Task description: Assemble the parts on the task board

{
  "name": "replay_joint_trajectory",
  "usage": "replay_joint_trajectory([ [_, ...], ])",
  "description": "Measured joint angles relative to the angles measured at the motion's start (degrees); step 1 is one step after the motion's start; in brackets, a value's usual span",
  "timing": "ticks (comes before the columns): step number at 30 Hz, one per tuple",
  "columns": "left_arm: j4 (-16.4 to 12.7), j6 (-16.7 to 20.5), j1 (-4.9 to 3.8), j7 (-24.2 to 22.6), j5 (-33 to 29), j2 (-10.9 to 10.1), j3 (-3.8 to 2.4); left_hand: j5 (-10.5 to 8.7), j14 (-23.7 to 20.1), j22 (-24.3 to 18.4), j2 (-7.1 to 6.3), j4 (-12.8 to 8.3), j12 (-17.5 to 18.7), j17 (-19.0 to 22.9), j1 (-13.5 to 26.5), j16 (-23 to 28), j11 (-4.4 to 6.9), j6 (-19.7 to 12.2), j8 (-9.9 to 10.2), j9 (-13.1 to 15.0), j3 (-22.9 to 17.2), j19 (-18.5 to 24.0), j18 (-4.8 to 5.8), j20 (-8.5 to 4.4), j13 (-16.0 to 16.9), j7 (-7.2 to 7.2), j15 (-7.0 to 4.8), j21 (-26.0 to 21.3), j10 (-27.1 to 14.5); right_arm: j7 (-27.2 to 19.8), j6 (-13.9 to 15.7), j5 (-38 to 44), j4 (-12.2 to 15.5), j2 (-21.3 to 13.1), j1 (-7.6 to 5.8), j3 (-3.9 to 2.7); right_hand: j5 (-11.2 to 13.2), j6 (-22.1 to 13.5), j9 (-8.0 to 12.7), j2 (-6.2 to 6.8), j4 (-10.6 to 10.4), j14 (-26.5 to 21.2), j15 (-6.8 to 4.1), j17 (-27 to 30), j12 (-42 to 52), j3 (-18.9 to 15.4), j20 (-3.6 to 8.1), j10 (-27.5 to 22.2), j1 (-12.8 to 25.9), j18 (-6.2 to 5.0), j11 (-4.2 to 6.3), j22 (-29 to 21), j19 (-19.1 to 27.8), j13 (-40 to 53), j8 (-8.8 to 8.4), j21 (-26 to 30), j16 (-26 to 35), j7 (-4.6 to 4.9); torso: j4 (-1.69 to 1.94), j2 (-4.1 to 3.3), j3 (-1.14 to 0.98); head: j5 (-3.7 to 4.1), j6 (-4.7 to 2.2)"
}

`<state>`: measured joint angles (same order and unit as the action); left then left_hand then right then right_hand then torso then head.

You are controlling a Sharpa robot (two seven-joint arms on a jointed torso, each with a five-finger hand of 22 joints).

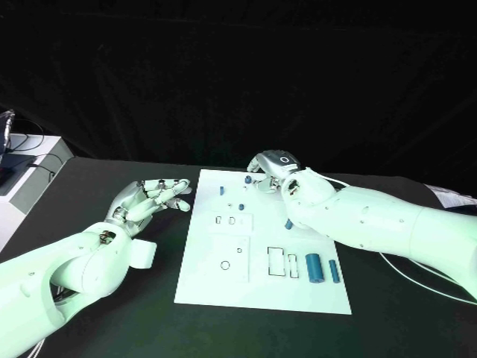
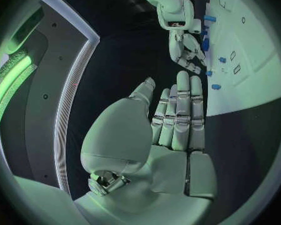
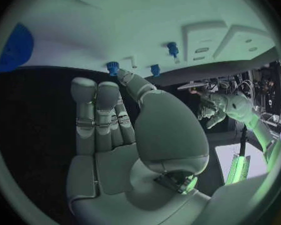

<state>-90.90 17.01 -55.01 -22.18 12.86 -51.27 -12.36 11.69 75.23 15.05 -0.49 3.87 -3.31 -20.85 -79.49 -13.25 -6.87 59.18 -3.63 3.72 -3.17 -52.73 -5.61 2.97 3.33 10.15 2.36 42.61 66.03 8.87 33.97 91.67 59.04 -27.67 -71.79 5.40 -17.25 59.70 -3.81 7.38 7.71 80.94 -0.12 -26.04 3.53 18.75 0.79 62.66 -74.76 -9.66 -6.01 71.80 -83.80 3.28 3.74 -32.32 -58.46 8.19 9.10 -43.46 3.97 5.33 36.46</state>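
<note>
My left hand hangs over bare black table just off the near-left long edge of the task board, fingers stretched out side by side and holding nothing. Dark tabletop runs open around it on that side. My right hand is over the board's far end, near its far edge, with my forearm crossing the board's right side. In my right wrist view the fingers lie straight and loose with nothing between them, so that hand is free too.

The board is a flat white rectangular plate with shallow outlined recesses, some rectangular, some small round holes. Two blue cylinders lie side by side near its near-right corner, well away from both hands. A small blue peg stands at the far end just beside my right hand, with two more small blue pieces nearby. From my right wrist, those show as little knobbed blue studs standing on the smooth white surface just past my fingertips.

At the table's far-left corner sits a white box.
</note>
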Motion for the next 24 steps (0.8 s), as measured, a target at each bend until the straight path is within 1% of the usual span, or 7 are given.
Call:
replay_joint_trajectory([
  [6,0.27,-0.25,0.01,-0.06,0.00,-0.28,0.00,0.00,0.00,-0.11,0.00,0.00,0.00,0.04,0.00,0.00,0.00,0.00,0.00,0.00,0.00,0.00,-0.01,0.00,0.00,0.00,0.00,0.00,0.00,-0.62,0.46,-9.92,8.16,-7.96,-1.46,-0.91,-0.39,-1.67,0.06,0.08,-1.87,0.71,-1.83,-0.09,3.10,-6.89,0.97,5.96,0.49,-0.07,0.62,-0.08,0.09,1.29,0.00,-0.95,0.15,0.51,-0.47,0.02,-0.19,-0.16,-0.52],
  [9,0.36,-0.50,0.00,-0.14,0.00,-0.39,0.00,0.00,0.00,-0.13,0.00,0.00,0.00,0.06,0.00,0.00,0.66,0.68,0.00,0.00,0.00,0.00,-0.01,0.00,0.00,-0.68,0.00,0.00,0.66,-0.92,-0.03,-14.30,10.87,-11.56,-2.05,-1.10,-0.78,-1.67,0.16,-1.08,-2.19,0.78,-3.10,-0.93,12.10,-13.73,2.35,6.63,-1.73,0.52,0.94,0.91,0.38,9.40,0.00,-3.58,-0.46,0.50,-0.80,0.07,-0.32,-0.21,-0.73],
  [11,0.38,-0.65,0.00,-0.18,0.01,-0.43,0.00,0.00,0.00,-0.15,0.00,0.00,0.00,0.06,0.00,0.00,0.93,1.07,0.00,0.00,0.00,0.00,-0.02,0.00,0.00,-1.07,0.00,0.25,1.41,-1.03,-0.74,-16.23,11.86,-13.27,-2.29,-1.15,-1.27,-1.77,0.16,-1.47,-2.33,0.84,-3.79,-2.08,27.16,-17.21,3.60,5.42,-2.65,1.38,2.36,2.44,0.24,25.13,0.00,-8.07,-1.78,0.38,-1.02,0.08,-0.40,-0.21,-0.82],
  [12,0.39,-0.72,0.00,-0.19,0.02,-0.44,0.00,0.00,0.00,-0.18,0.00,0.00,0.00,0.06,0.00,0.00,1.06,1.14,0.00,0.00,0.00,0.00,-0.02,0.00,0.00,-1.13,0.00,0.27,2.13,-1.05,-1.26,-17.05,12.18,-14.06,-2.37,-1.17,-1.28,-1.66,0.14,-1.78,-2.45,0.57,-4.06,-3.31,37.31,-18.10,3.99,3.53,-2.97,1.69,4.21,2.95,0.21,35.72,0.00,-11.84,-3.12,0.33,-1.16,0.08,-0.47,-0.18,-0.90],
  [15,0.39,-0.87,0.00,-0.22,0.08,-0.44,0.00,0.00,0.00,-0.23,0.00,0.41,0.00,0.06,0.00,0.00,1.43,1.14,0.00,0.00,-0.42,0.00,-0.01,0.00,0.00,-1.13,0.00,0.27,2.94,-1.05,-3.16,-18.57,12.73,-15.91,-2.48,-1.19,-1.40,-1.15,0.08,-1.89,-3.11,-0.26,-3.40,-8.21,52.27,-18.72,3.71,2.50,-2.98,2.23,4.33,3.16,-0.26,53.59,0.00,-19.08,-7.11,0.00,-1.47,0.07,-0.65,-0.14,-0.94],
  [21,0.48,-0.90,0.00,-0.20,0.36,-0.44,0.00,0.00,0.22,-0.24,0.00,0.73,0.00,-0.30,0.00,0.00,1.64,1.14,0.00,0.00,-0.74,0.00,-0.01,0.00,0.03,-1.13,-0.22,0.49,3.52,-0.56,-6.51,-19.21,11.97,-17.58,-2.56,-1.19,-2.29,-0.50,0.04,-0.91,-4.51,-0.16,-2.69,-17.73,59.30,-17.44,2.97,5.61,-2.01,3.15,3.18,3.16,-0.11,65.46,0.00,-25.95,-11.06,-0.03,-1.69,-0.04,-1.05,0.13,-0.82],
  [24,0.51,-0.88,0.00,-0.16,0.51,-0.44,0.00,0.00,0.22,-0.24,0.00,0.80,0.00,-0.41,0.00,0.00,1.64,1.14,0.00,0.00,-0.80,0.00,-0.02,0.00,0.05,-1.13,-0.22,0.72,3.52,-0.08,-7.85,-19.19,11.05,-17.87,-2.57,-1.19,-2.39,-0.31,0.04,-0.89,-4.89,0.11,-2.41,-20.60,60.58,-17.06,2.76,6.47,-1.99,3.59,2.94,3.15,-0.32,68.11,0.00,-28.04,-11.66,-0.01,-1.73,-0.08,-1.09,0.34,-0.77],
])
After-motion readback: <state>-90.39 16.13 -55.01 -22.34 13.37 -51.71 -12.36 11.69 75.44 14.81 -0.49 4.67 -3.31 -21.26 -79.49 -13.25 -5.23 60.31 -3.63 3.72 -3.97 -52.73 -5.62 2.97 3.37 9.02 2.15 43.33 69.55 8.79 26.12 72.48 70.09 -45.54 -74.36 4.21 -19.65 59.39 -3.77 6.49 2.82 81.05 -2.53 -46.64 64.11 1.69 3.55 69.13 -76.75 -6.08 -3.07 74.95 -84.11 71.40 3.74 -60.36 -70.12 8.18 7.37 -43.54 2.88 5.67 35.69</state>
